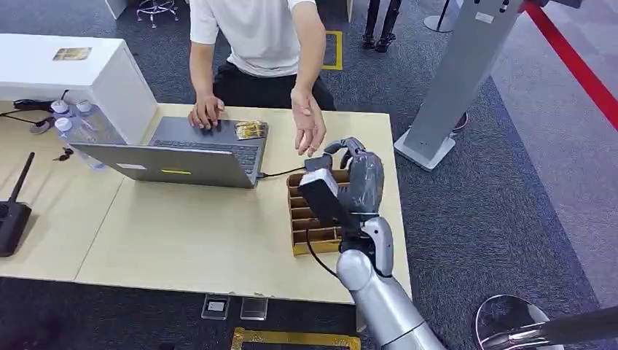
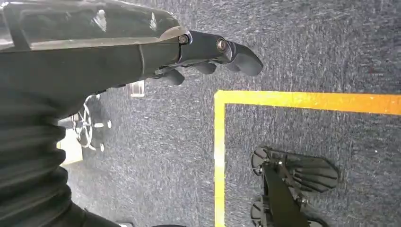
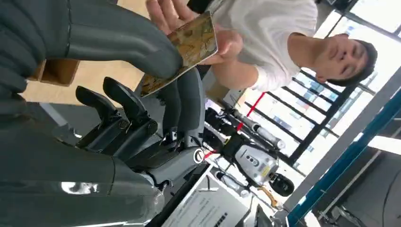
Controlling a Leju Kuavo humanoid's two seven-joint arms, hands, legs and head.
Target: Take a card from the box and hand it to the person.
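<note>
So the right hand (image 3: 142,94) pinches the card (image 3: 189,47) between thumb and fingers, long edge aimed at the person's open palm (image 1: 309,127), just off at 11 o'clock.

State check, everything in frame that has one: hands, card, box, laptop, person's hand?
right hand: raised above the box, pinching a card between thumb and fingers.
card: held, out of the box, close to the person's hand.
left hand: hanging over the floor, holding nothing, fingers extended.
box: open-topped, on the table.
laptop: lid open.
person's hand: held out toward the card.
</note>
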